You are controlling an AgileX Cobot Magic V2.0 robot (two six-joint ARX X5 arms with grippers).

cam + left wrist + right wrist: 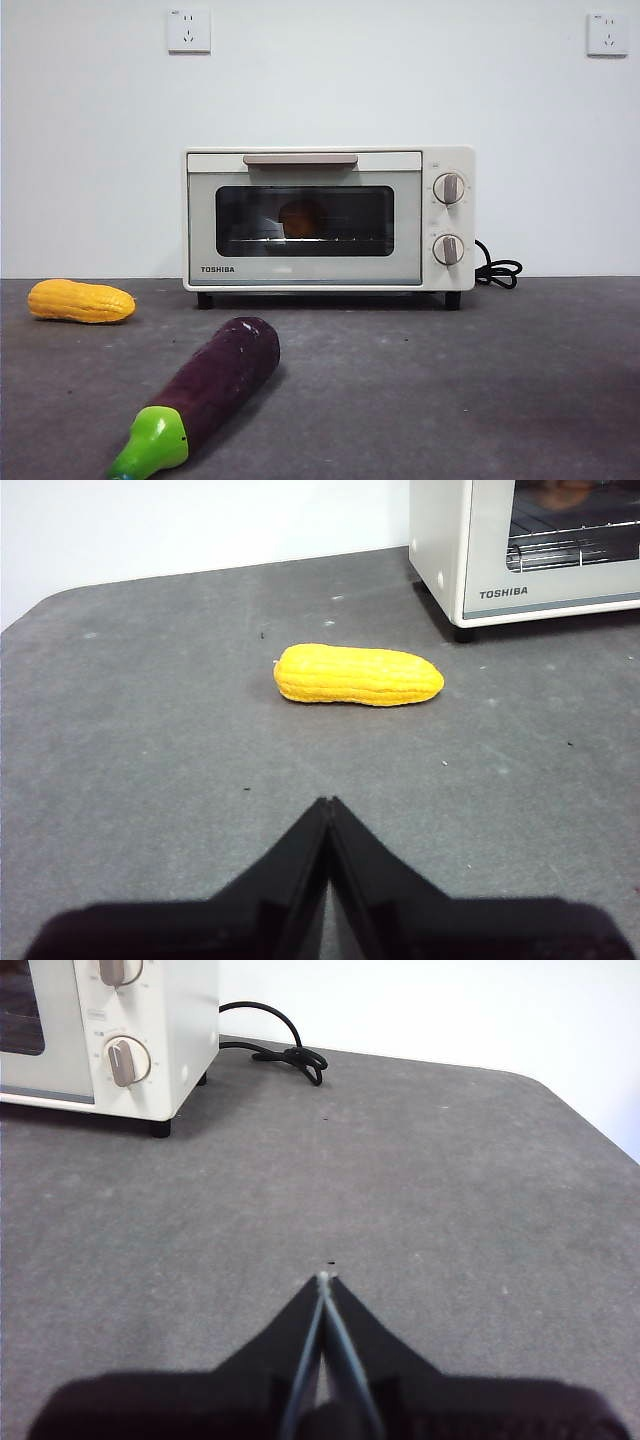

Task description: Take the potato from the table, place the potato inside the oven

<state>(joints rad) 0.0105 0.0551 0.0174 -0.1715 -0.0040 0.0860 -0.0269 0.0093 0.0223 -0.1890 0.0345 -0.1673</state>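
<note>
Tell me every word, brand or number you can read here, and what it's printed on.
"TOSHIBA": on the oven, at the lower corner of its door; it also reads in the left wrist view.
Markings around the two knobs: too small to read.
Small marks on the wall sockets: too blurred to read.
Nothing is written on the corn or the eggplant.
</note>
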